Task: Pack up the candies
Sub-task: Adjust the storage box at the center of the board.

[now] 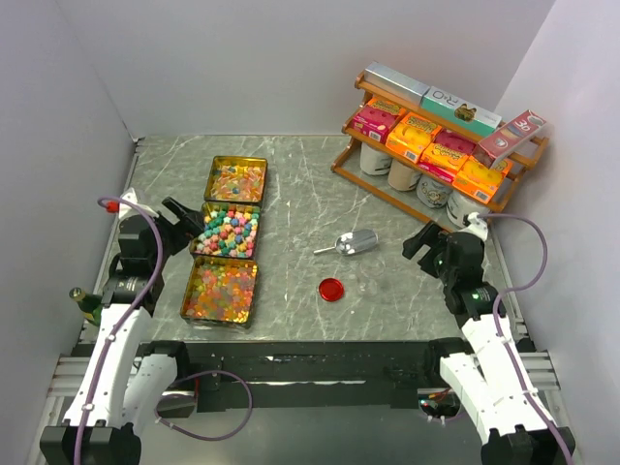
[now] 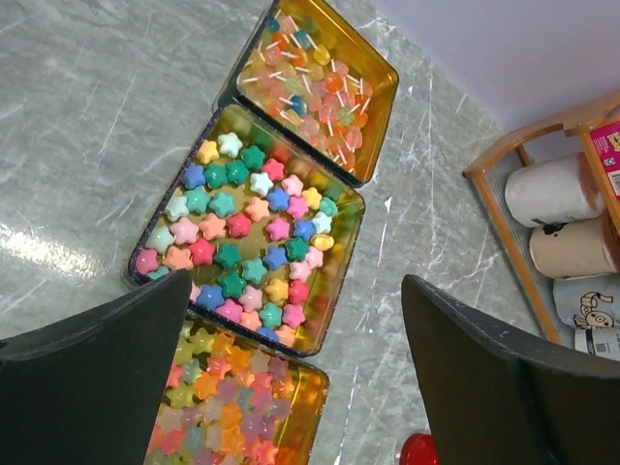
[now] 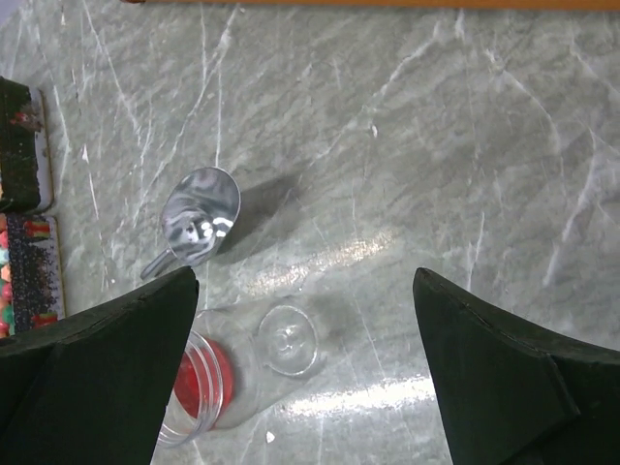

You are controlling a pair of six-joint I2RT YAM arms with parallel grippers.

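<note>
Scoop (image 1: pixel 356 242), red lid (image 1: pixel 331 289), right of candies (image 1: pixel 226 232)

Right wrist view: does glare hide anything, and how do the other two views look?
Right wrist: glare streaks on the table wash out the clear jar, best located by the red lid at its left; the scoop throws a soft shadow to its right. Left wrist: one glare patch on the table at left, candies sharp. Top: even light, nothing blown out.
</note>
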